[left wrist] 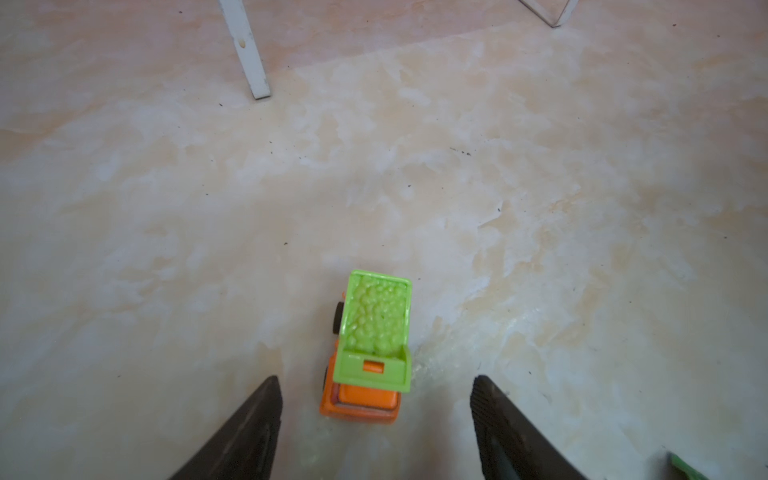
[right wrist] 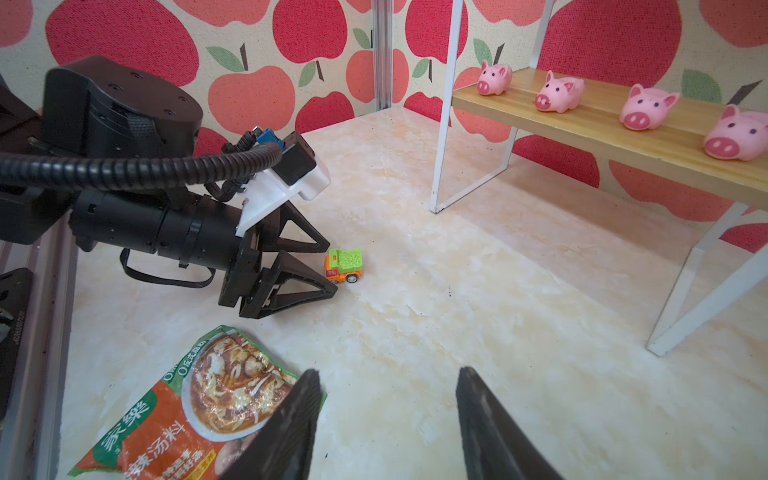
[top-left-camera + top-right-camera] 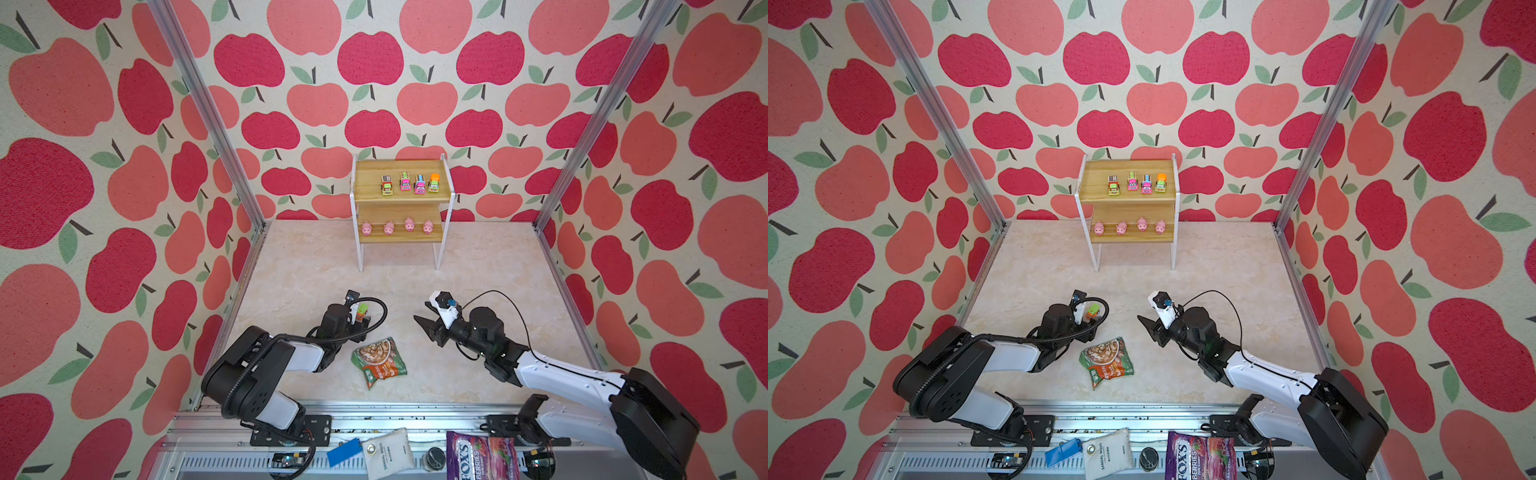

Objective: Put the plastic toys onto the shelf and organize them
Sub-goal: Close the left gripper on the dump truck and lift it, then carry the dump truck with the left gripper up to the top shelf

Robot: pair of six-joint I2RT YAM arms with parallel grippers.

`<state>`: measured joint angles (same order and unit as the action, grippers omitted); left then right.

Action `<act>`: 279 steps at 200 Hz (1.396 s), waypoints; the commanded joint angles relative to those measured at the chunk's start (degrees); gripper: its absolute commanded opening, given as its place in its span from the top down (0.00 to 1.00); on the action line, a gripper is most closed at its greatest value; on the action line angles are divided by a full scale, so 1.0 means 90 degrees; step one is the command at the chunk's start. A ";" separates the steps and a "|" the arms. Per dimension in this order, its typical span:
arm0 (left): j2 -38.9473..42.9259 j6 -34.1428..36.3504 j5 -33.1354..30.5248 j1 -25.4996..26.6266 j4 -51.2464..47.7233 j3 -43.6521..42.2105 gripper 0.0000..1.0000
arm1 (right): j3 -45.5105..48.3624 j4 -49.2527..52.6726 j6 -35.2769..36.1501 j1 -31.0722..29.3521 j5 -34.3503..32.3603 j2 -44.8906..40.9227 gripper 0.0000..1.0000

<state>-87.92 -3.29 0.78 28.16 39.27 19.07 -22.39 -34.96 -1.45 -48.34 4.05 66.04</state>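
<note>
The left pincer point(image 1: 376, 384) stands wide, its jaws flanking the cab of the one truck point(image 1: 374, 328) left on the table point(image 1: 540, 208), likely to grip it. The right pincer point(image 2: 388, 370) hangs wide and empty, clear of that work. The shelf point(image 3: 401, 196) sorts by kind: four trucks point(image 3: 404, 181) above, four pigs point(image 3: 389, 228) below.

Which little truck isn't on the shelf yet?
The orange truck with the green bed. It alone stands on the table; the other four trucks sit in a row on the shelf's top board.
</note>
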 commanded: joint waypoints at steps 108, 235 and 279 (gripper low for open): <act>-0.0271 0.0121 0.0022 0.0091 0.0497 0.0230 0.74 | 0.0237 -0.0214 0.0070 0.0136 0.0122 -0.0137 0.44; 0.1982 -0.0836 -0.0974 0.0830 -0.4248 0.2313 0.74 | 0.0166 0.0225 0.0016 0.0178 -0.0209 -0.0593 0.44; 0.2161 -0.1050 -0.1151 0.0884 -0.5589 0.3483 0.73 | 0.0149 0.0387 0.0030 0.0185 -0.0266 -0.0717 0.45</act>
<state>-68.97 -10.70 -7.46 35.88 -0.38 44.23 -20.75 -33.36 -1.45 -47.07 2.68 60.71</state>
